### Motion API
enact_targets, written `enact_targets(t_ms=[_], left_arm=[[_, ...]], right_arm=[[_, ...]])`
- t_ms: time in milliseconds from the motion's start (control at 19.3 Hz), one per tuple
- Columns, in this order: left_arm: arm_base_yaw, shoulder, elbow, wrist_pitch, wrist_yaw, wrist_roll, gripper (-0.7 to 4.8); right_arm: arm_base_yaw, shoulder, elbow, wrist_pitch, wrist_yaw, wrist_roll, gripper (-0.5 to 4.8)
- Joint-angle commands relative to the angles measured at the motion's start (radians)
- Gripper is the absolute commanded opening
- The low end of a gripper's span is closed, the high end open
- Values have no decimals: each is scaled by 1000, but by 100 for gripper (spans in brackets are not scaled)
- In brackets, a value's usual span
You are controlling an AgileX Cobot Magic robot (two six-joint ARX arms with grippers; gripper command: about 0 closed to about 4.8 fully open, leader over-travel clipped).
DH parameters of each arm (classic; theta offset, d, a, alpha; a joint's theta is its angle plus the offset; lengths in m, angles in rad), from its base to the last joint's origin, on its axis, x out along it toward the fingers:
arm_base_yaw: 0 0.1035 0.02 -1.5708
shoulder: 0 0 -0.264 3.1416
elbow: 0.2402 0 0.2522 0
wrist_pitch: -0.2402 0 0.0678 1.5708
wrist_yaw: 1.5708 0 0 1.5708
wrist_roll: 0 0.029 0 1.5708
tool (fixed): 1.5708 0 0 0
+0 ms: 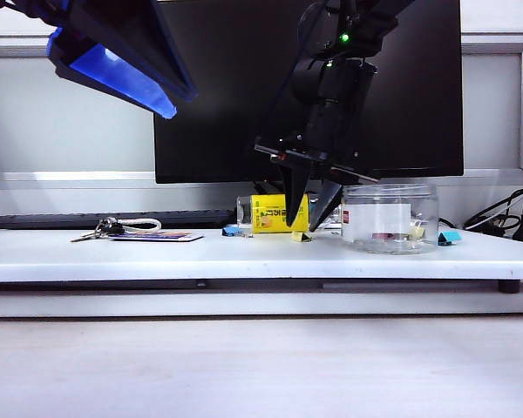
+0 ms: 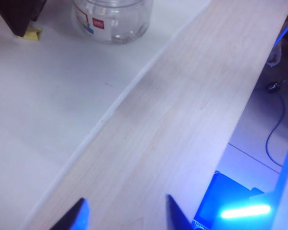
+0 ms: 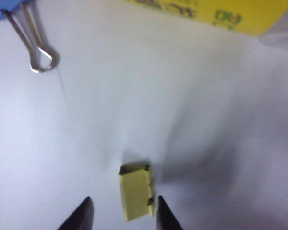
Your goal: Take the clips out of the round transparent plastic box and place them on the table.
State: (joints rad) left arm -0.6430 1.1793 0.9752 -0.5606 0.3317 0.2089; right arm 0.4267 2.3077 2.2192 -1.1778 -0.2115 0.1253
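Clip (image 3: 136, 191) of pale yellow, lying flat on the white bench (image 1: 244, 257), out of the round transparent plastic box (image 1: 390, 218) and a little to the left of it in the exterior view. Placed there on purpose, most likely: near enough to the box for a short carry, yet on bare surface, apart from the small blue clip (image 3: 5, 9) and just in front of the bottle with yellow label (image 1: 270, 213).

Right hand (image 3: 124, 211) down low over this clip, pointing at the bench, fingers apart with the clip between them. Close to one finger, or maybe touching it, with clear space to the other; not clamped, as far as can be judged. Looks like a new grasp in progress, not a release.

Left hand (image 2: 126, 211) raised high at the left of the exterior view, fingers partly open, nothing between them. Kept up and away, probably to leave the working space free for the other arm. From its wrist view, mainly the bench edge, the wooden floor beyond, and the box at the far side.

Box standing upright, open at the top, on the right part of the bench. Inside, near its right wall, something small and pale yellow (image 1: 416, 232), probably one more clip to take out; hard to count through the plastic. So, task partly done, judged from this: one clip out, more work likely remaining.

Keys (image 1: 105, 228) far at the left, not concerned.
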Motion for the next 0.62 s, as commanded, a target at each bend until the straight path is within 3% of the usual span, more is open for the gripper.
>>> enact_targets(t_ms=[52,311,415,623], left_arm=[[-1,-3,3,6,5,0,214],[-1,-22,4,36,2,-4,209],[-1,-55,4,55,1,-8,205],[0,-206,5,141,-88,-16,205]], right_arm=[[3,-15,6,36,-19,-20,171],[5,-93,6,76,34,-71,165],[4,-159,6,104,62,-86,128],[4,-327,6,202,64,-85,101]])
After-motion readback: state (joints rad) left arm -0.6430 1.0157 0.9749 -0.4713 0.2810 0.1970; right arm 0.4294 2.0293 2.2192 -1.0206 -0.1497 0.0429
